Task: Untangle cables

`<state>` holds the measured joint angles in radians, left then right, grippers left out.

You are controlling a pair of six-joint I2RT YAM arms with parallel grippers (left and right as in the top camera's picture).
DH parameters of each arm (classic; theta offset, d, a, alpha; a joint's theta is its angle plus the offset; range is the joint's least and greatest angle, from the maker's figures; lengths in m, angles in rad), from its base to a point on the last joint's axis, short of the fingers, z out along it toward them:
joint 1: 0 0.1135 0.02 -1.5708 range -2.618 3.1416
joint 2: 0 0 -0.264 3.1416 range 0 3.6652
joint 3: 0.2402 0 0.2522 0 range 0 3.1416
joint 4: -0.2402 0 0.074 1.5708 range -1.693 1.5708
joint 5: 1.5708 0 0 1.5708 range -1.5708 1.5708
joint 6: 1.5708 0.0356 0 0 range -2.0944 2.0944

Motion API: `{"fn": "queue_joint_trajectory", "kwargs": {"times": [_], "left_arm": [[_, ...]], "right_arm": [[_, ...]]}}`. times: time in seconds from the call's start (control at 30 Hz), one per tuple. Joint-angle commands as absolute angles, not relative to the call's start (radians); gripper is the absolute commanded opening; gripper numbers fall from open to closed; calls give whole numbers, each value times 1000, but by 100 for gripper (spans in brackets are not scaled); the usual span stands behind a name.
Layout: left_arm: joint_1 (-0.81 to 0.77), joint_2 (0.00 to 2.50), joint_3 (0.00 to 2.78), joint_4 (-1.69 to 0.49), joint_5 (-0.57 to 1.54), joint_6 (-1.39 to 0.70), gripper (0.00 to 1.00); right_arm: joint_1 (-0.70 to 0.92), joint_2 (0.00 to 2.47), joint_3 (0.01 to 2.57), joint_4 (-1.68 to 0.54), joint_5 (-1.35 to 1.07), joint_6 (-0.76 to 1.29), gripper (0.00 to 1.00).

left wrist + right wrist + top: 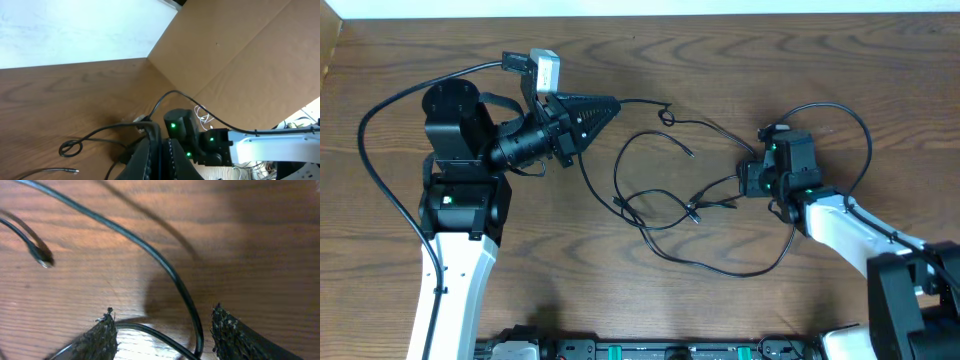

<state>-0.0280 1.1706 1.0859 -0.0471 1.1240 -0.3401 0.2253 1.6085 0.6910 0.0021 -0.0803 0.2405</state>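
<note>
Black cables (pixel 170 275) between fingers (pixel 102 336) of open right hand (pixel 162 322), also within closed left hand (pixel 610 103).

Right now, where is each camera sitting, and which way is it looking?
Overhead: above the table, looking straight down; both arms, left gripper and right gripper show.
Left wrist: on the left arm, looking across the table at the right arm; its shut fingers show.
Right wrist: on the right arm, looking down close at the table; its fingertips show, apart.
Shared: overhead and left wrist both see the right arm and black cables.
</note>
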Motion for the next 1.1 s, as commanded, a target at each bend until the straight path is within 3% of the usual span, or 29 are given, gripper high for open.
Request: {"fn": "queue_joint_trajectory", "kwargs": {"times": [0.0,0.13,0.4,0.5,0.8,1.07], "left_arm": [[-25,1167,1092,-43,1145,-345,8],[-25,1167,1092,-43,1145,-345,8],[-25,1167,1092,-43,1145,-345,8],[-25,1167,1092,-43,1145,-345,8],[-25,1167,1092,-43,1145,-345,8],[-25,1167,1092,-43,1145,-345,8]], "right_arm": [[210,1630,693,2,-70,230,55],[200,1630,693,-4,-71,231,35],[200,1630,693,-13,-71,231,15],[200,1630,693,-15,-72,231,1],[177,1589,746,27,-265,231,1],[105,1365,849,24,-452,230,1]]}}
